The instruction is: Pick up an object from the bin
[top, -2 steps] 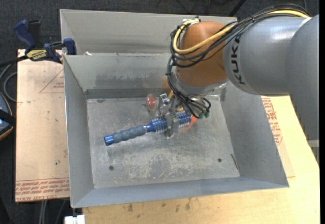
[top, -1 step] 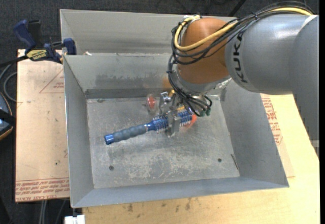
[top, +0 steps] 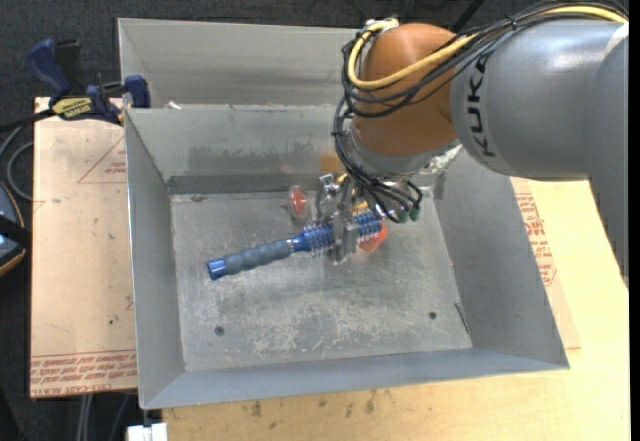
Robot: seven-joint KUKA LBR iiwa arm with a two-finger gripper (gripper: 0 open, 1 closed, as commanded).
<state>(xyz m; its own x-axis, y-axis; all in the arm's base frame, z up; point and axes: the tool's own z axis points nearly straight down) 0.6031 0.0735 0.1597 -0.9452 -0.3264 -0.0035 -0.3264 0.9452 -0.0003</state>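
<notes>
Gripper [top: 340, 231] low at brush [top: 256, 256] head, middle of bin [top: 320, 329].
Grip cannot be told; next probably calls for closing firmly, then lifting straight.

The bin [top: 300, 329] is bare grey metal with a matt finish. Its floor is scuffed and dull with pale scratch marks, and its sloped walls look smoother. The brush [top: 266, 253] has a blue handle that looks like plastic, faintly shiny, turning ribbed or bristly towards its right end. The claw [top: 338, 229] looks like bare metal with a dull shine. The orange cover [top: 405, 89] is smooth and glossy, and the arm [top: 550, 99] has a smooth grey satin shell.
</notes>
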